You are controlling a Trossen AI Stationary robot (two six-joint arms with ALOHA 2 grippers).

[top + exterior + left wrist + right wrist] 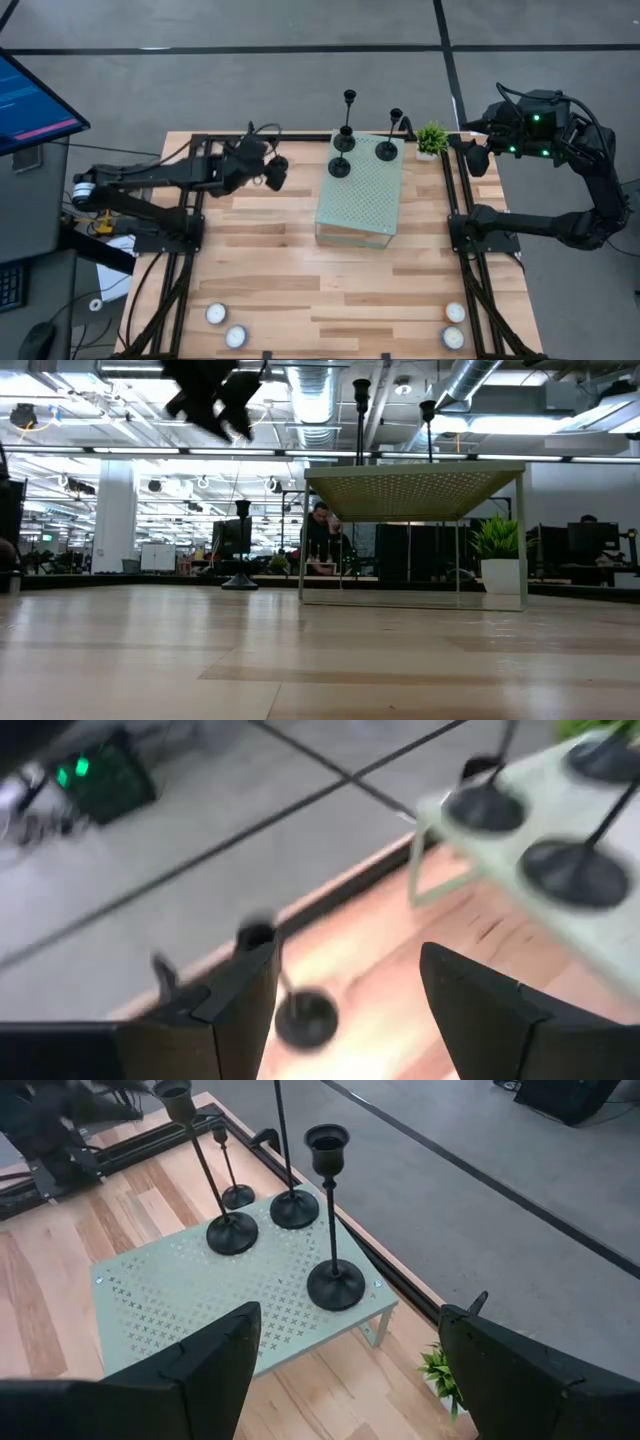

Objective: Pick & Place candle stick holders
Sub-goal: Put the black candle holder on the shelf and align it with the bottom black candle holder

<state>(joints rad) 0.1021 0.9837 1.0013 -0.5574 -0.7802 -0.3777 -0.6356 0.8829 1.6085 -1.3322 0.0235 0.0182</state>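
Evidently three candle stick holders [335, 1285] already stand on the perforated green riser [360, 195]; the fourth candlestick [305, 1017] waits on the worktop [300, 290]. Left tool [345, 990], spread wide, should descend centred around its thin stem. Right tool [350, 1365] idles, also wide.

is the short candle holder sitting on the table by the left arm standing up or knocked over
Upright. The short candle holder stands on its disc base on the wooden table, stem rising to its cup, just beyond the open left pincer.
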